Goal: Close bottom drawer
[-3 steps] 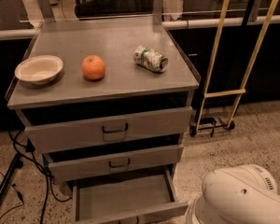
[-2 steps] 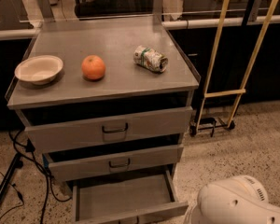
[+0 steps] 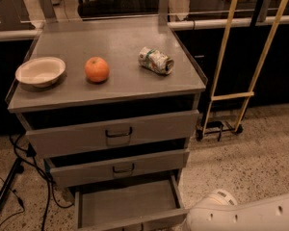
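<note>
A: Looking down on a grey metal cabinet (image 3: 120, 42). Spotted the bottom drawer (image 3: 127, 208)?

B: Yes, at the very foot, under the other two. Pulled well out toward the camera, showing its grey floor and side walls. Cannot see most of its front, cut by the lower edge, nor make out the handle.

A: And above it?

B: Found the middle drawer (image 3: 118, 167) a little way out, with a dark bar handle. Above that, the top drawer (image 3: 113, 134), also out a little, with a larger handle.

A: On top of the cabinet?

B: Counting three things in a row, well apart: a pale bowl (image 3: 40, 71) at the left, an orange (image 3: 97, 69) in the middle, a crushed can (image 3: 156, 60) lying on its side at the right.

A: Any sign of the gripper?

B: Out of the picture. Open or closed, cannot tell. Seeing only the white arm (image 3: 241, 215) in the lower right corner, with its rounded end just beside the bottom drawer's right front corner. Touching or apart, cannot tell.

A: Round about?

B: Black cables (image 3: 19, 153) on the speckled floor (image 3: 250, 148) at the left, and a yellow-framed hand truck (image 3: 229, 96) standing to the right of the cabinet.
</note>
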`<action>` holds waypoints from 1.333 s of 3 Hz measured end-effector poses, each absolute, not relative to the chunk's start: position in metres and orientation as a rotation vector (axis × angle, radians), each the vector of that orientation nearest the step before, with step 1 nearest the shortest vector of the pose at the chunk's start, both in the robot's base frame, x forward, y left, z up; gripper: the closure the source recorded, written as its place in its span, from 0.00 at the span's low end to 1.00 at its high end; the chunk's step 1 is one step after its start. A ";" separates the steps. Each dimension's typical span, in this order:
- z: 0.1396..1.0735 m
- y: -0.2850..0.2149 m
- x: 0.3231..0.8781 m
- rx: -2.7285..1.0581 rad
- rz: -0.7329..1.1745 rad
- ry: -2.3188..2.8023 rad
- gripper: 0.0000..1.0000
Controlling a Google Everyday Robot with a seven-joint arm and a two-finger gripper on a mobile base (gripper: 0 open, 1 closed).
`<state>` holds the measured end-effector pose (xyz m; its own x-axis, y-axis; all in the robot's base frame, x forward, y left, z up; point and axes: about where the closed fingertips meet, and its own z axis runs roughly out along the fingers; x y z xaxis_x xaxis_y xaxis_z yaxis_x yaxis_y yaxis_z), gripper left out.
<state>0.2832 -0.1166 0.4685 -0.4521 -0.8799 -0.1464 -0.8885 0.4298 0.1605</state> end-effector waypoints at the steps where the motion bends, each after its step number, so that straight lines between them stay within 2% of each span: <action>1: 0.404 -0.120 0.300 -1.664 0.317 2.650 1.00; 4: 0.379 -0.136 0.292 -1.593 0.345 2.703 1.00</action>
